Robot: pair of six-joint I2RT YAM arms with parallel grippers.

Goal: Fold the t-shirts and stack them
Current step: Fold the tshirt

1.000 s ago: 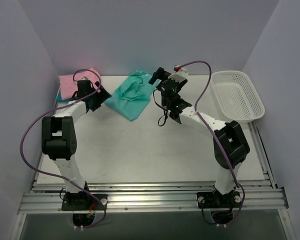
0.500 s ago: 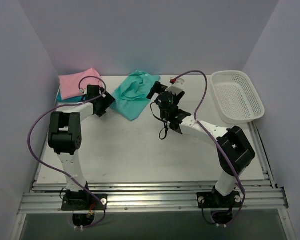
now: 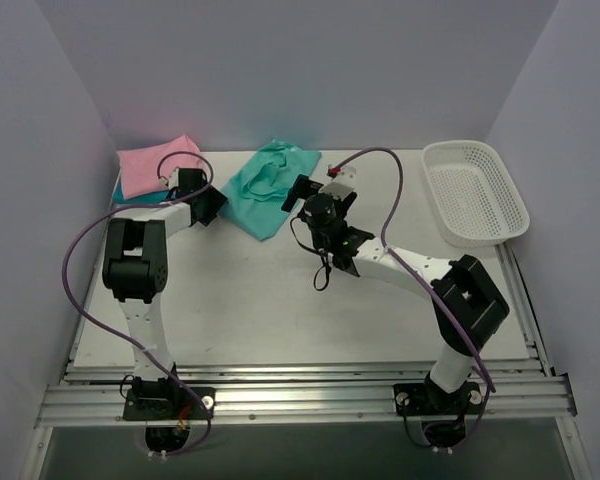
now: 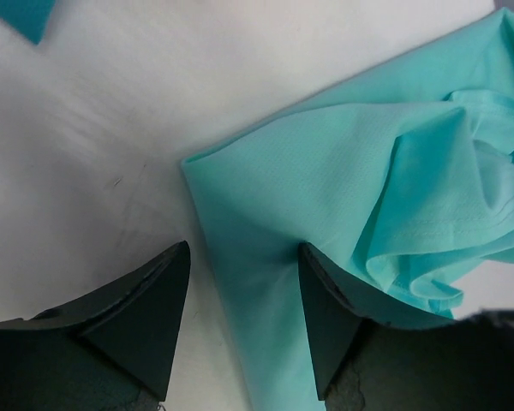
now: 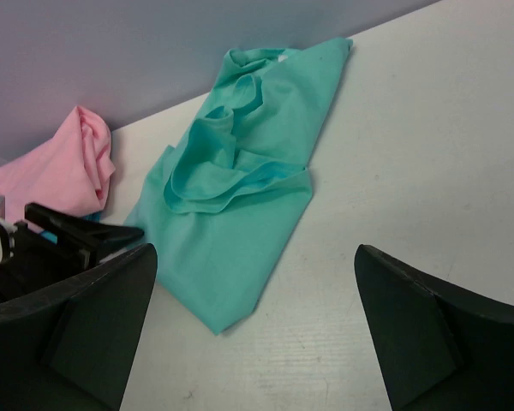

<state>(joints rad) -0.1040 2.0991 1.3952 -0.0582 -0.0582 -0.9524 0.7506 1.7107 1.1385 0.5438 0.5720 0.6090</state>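
Overhead: green t-shirt crumpled at back of table, pink t-shirt back-left, basket far right | Left wrist: left jaws spread, green t-shirt's edge lying between them | Right wrist: right jaws wide apart, empty, facing green t-shirt

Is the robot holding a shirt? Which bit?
Nothing is held yet. The left tool stands open astride the edge of the teal-green t-shirt, not pinching it. The right tool is open and empty.
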